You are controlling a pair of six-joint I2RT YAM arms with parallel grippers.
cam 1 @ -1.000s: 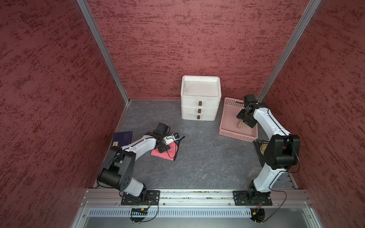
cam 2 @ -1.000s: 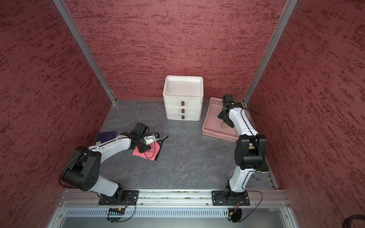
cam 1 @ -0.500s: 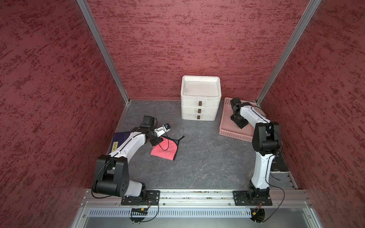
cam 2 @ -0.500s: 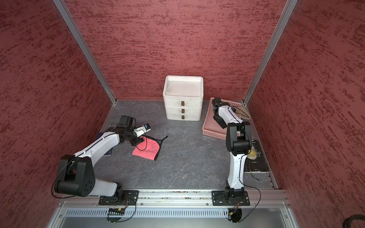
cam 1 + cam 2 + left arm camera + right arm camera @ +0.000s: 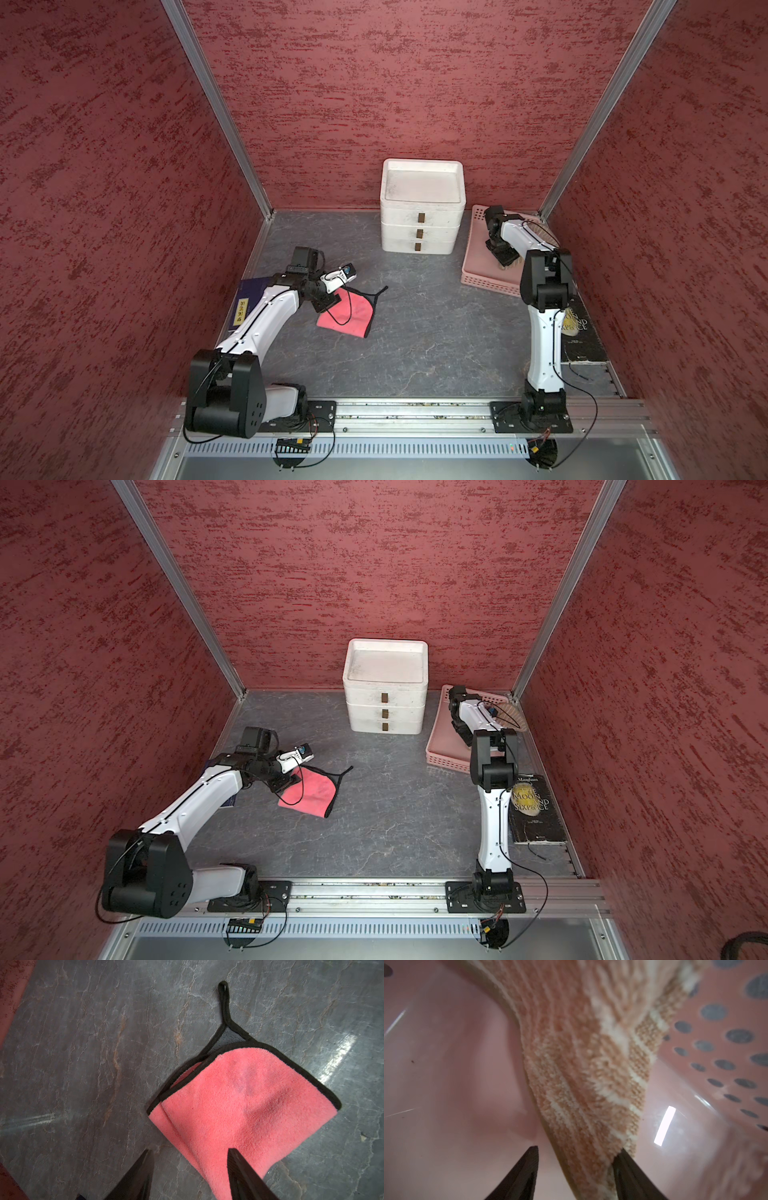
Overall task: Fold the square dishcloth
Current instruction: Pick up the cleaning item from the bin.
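A book is seen at 4 o'clock; the folded dishcloth is laid at 9, the left gripper held with jaws apart above it, a blue book beside. At 12 drawers are set; at 2, in a basket, the right gripper is held parted about a striped cloth.

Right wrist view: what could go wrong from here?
1. The right gripper straddles only a narrow end of the striped cloth in the pink basket; a thin pinch may slip.
2. The left arm's cable hangs over the folded pink dishcloth; a snag could undo the fold.
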